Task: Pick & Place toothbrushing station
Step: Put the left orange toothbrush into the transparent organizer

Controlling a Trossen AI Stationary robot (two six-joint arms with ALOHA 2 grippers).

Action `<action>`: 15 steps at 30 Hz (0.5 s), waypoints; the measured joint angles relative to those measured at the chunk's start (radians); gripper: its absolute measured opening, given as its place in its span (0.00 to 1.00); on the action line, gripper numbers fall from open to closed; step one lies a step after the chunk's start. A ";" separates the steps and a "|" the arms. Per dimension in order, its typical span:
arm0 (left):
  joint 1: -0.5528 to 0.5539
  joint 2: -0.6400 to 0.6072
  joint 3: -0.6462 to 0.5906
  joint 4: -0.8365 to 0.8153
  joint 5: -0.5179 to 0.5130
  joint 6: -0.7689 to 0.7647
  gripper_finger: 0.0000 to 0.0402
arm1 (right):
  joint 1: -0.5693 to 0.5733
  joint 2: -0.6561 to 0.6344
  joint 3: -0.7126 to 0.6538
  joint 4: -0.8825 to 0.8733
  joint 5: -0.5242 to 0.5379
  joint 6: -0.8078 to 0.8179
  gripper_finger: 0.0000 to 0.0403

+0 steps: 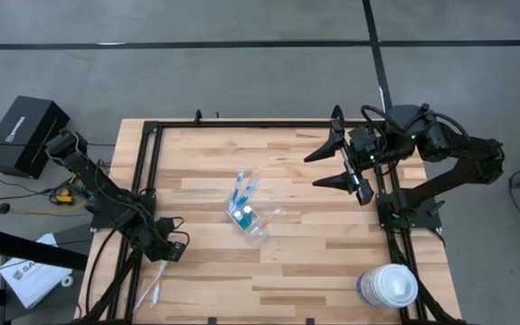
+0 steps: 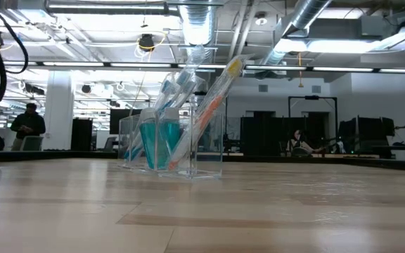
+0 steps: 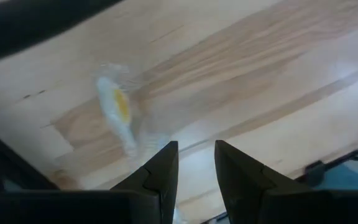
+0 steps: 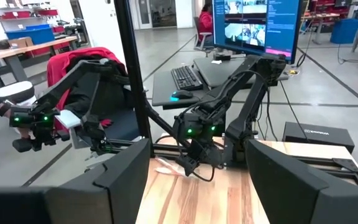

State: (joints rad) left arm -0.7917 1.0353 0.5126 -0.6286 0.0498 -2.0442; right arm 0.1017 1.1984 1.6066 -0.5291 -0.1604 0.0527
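A small clear plastic cup (image 1: 253,219) (image 2: 178,144) stands on its base at the table's middle. Blue, white and orange toothbrushes (image 2: 206,105) lean out of it, beside teal tubes (image 2: 157,144). Two toothbrushes lie flat on the wood near the table's left near corner. My left gripper (image 1: 170,251) (image 3: 196,152) hangs low just beside them, pointing steeply down, open, with bare wood between its fingers. My right gripper (image 1: 337,161) (image 4: 197,180) is held high over the table's right side, open and empty.
A big round white-lidded tub (image 1: 388,287) stands at the near right corner. A black frame (image 1: 143,162) runs along the table's edges. The left arm (image 4: 197,134) shows across the table in the right wrist view, and people are in the room beyond.
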 joint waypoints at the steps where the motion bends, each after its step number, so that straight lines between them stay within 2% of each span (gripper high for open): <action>1: 0.002 -0.011 0.002 0.000 -0.010 -0.001 0.25 | 0.000 0.000 0.000 0.004 0.000 0.000 0.63; 8: 0.002 -0.100 0.013 -0.026 -0.024 -0.011 0.25 | 0.000 0.000 0.000 0.013 0.000 0.000 0.63; 15: 0.002 -0.106 0.013 -0.131 -0.024 0.002 0.25 | 0.000 0.000 0.000 0.017 0.000 0.000 0.63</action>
State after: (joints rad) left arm -0.7898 0.9290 0.5251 -0.7596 0.0257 -2.0427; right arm 0.1017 1.1984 1.6066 -0.5121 -0.1604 0.0528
